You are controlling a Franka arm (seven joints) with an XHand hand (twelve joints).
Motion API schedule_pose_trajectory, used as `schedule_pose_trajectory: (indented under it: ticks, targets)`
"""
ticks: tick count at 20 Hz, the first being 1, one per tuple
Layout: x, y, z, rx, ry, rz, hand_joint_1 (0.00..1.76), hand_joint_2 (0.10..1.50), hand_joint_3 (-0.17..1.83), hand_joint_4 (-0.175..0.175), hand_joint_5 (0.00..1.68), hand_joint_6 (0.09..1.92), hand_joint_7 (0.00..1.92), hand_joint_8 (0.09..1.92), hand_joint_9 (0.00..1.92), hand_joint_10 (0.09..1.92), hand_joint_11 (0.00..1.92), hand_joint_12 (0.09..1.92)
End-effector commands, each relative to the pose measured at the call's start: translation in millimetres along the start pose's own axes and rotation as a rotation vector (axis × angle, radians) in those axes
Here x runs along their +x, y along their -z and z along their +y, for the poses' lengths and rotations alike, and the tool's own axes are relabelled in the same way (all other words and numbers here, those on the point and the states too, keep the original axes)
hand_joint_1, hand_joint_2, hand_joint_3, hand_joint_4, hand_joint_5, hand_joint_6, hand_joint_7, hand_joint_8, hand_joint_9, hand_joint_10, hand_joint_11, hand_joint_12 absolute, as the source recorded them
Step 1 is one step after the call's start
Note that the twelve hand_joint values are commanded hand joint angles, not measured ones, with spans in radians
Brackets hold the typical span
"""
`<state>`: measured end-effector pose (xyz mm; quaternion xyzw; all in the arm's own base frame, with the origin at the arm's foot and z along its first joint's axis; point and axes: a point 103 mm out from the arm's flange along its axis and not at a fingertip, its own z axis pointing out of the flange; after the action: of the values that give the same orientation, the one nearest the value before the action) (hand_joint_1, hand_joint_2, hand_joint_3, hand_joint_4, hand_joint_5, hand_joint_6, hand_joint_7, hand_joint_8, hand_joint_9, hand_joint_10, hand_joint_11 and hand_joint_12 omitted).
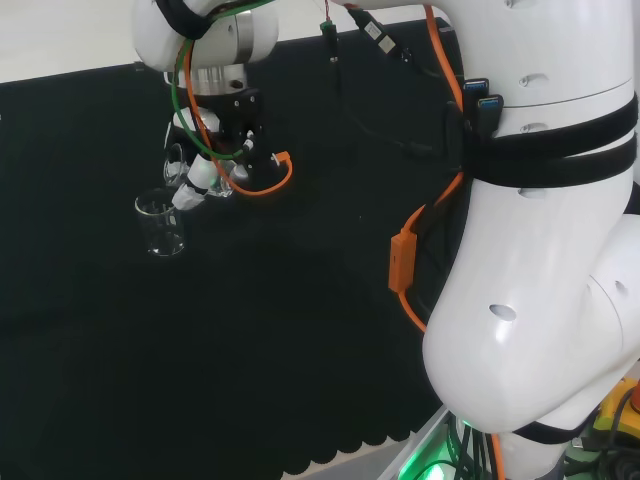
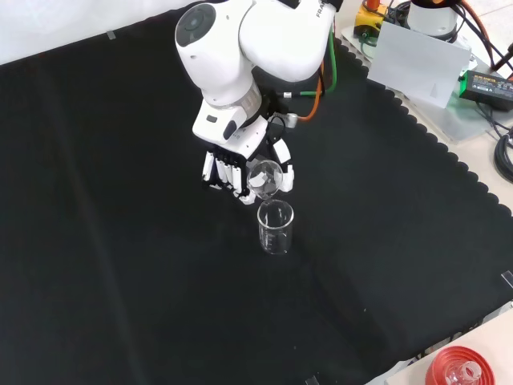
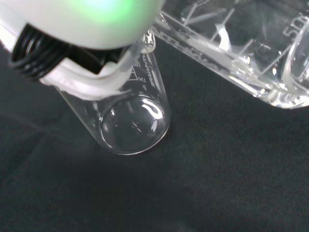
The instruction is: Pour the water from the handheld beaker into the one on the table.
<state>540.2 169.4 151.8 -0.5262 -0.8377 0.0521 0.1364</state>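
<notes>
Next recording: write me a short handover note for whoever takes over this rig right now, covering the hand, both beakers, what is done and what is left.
Hand: shut on the handheld beaker, held above the cloth and tilted well over.
Handheld beaker: its mouth faces the front camera and sits just above the rim of the table beaker.
Table beaker: upright on the black cloth, directly below the hand in the front view; it also shows left of the hand in the head view.
Done: beaker carried over and tipped into pouring position.
Unclear: no stream or water level can be made out, so I cannot say how much has gone across.
Left: finish the pour, then bring the handheld beaker back upright.
</notes>
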Motion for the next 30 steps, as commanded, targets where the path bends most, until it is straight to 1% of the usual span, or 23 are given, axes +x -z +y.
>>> schedule_pose_trajectory:
  ticks: [1, 6, 17, 23, 30]
  targets:
    - [3, -1, 1, 0.021, -0.011, -0.038, 1.32, 0.48, 0.86, 0.023, 1.35, 0.58, 1.68, 0.09, 1.16, 0.45, 0.59, 1.23]
    - [6, -4, 0, 0.033, -0.009, -0.06, 1.32, 0.48, 0.86, 0.022, 1.35, 0.58, 1.68, 0.09, 1.16, 0.45, 0.59, 1.22]
    - [12, -3, 1, 0.087, -0.016, -0.104, 1.32, 0.48, 0.87, 0.019, 1.35, 0.58, 1.68, 0.09, 1.17, 0.45, 0.6, 1.22]
    - [14, -3, 3, 0.117, -0.018, -0.144, 1.32, 0.48, 0.87, 0.019, 1.35, 0.58, 1.68, 0.09, 1.17, 0.45, 0.6, 1.22]
    - [16, -1, 3, 0.132, -0.019, -0.163, 1.32, 0.48, 0.87, 0.019, 1.36, 0.58, 1.68, 0.09, 1.17, 0.45, 0.6, 1.22]
